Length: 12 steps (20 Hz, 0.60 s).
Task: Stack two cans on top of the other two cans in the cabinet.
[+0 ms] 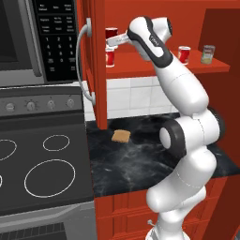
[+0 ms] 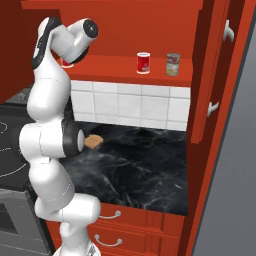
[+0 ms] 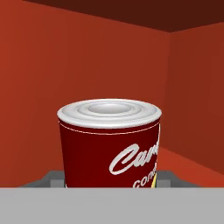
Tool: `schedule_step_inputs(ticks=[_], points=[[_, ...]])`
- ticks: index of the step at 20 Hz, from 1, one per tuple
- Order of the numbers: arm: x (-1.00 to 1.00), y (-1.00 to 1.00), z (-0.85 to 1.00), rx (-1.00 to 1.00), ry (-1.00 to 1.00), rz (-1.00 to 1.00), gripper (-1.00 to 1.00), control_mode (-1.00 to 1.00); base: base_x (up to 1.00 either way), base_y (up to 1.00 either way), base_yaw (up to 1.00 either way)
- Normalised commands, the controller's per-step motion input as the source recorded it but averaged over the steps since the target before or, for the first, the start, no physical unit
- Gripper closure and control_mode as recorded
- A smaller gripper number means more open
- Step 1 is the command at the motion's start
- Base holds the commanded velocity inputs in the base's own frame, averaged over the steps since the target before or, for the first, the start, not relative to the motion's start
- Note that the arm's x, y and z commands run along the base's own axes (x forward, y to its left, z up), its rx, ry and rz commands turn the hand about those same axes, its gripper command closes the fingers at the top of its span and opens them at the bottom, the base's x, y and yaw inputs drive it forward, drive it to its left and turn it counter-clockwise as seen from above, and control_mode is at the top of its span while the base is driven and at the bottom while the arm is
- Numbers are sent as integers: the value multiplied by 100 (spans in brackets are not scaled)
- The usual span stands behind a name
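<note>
Four cans counted in the left base view, all in the cabinet (image 1: 140, 65): held can (image 1: 111, 33) raised at the left end of the shelf (image 1: 154, 64), directly over a lower red can (image 1: 110, 57) and seemingly apart from it; far red can (image 1: 183, 54) and olive can (image 1: 207, 54) standing upright side by side, well apart to the right. Gripper (image 1: 113, 38) reached in past the open door (image 1: 99, 70) with its curved grey handle (image 1: 82, 61), clamped on the held can's side.

Seen from the right base view: far red can (image 2: 143, 63) and olive can (image 2: 173, 64) on the shelf board, close together but not touching, tops bare.

Seen from the hand view: held can (image 3: 109, 144) upright and close, silver lid level, finger tips (image 3: 51, 178) pressed against its lower wall on either side.

Judged a rigid metal tin, light to moderate in weight, with a smooth label likely to slip under a weak pinch. Best gripped across the round body near mid-height, as appeared the case, leaving the base free to seat. Rimmed lids offered a small landing, so an off-centre or tilted release risked toppling both tins
</note>
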Motion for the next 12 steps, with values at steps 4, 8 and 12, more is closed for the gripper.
schedule_step_inputs(ticks=[4,8,12], points=[[0,7,-1,0,0,1,100,-100,0,0,0],[0,9,-4,0,0,0,100,-100,0,0,0],[0,6,-11,0,0,0,100,-100,0,0,0]])
